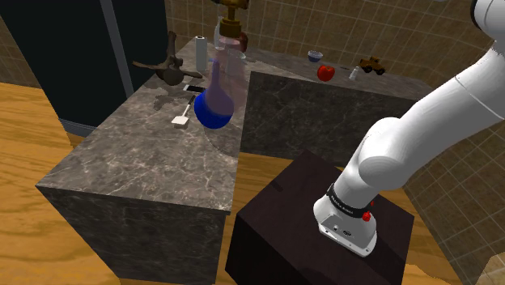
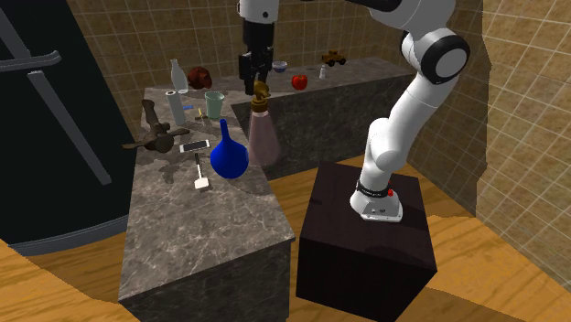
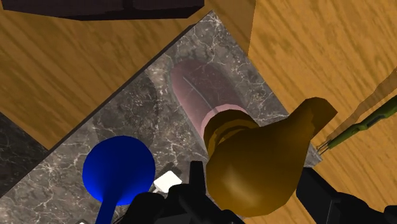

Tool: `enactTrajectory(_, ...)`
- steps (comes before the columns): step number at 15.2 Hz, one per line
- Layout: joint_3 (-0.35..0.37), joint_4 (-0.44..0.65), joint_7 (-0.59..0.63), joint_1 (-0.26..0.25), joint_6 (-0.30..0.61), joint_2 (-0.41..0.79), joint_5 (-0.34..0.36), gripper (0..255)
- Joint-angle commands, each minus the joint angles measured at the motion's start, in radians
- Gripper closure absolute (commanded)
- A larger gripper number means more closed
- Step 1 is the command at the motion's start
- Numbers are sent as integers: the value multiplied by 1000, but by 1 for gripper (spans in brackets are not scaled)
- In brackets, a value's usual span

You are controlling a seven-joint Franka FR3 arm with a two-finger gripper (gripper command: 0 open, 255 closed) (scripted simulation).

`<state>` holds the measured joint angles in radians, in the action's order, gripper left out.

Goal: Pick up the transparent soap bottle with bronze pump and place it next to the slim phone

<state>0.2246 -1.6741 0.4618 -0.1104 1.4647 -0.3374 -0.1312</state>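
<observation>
My gripper [image 3: 254,181] is closed on the bronze pump [image 3: 254,159], one black finger pressed to each side of its head. The soap bottle [image 3: 202,89] hangs straight below, so its long axis runs directly away from me, down toward the bench [image 2: 210,229]. It is upright, with its pale pinkish body at the bench's edge, though I cannot tell whether its base rests on the stone or is just clear of it. The pump's spout points out over the bench's edge toward the wooden floor, away from the blue vase [image 2: 229,157] just beside the bottle. Beyond that vase, toward the second exterior view's left, lies the slim phone [image 2: 194,145], flat on the bench. Judging by this, I must carry the bottle that way, over or around the vase.
</observation>
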Motion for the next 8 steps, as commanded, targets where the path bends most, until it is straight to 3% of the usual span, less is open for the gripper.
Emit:
enactTrajectory(1,1,44,4,1,-28,16,3,255)
enactTrajectory(8,6,214,21,3,-133,81,14,255)
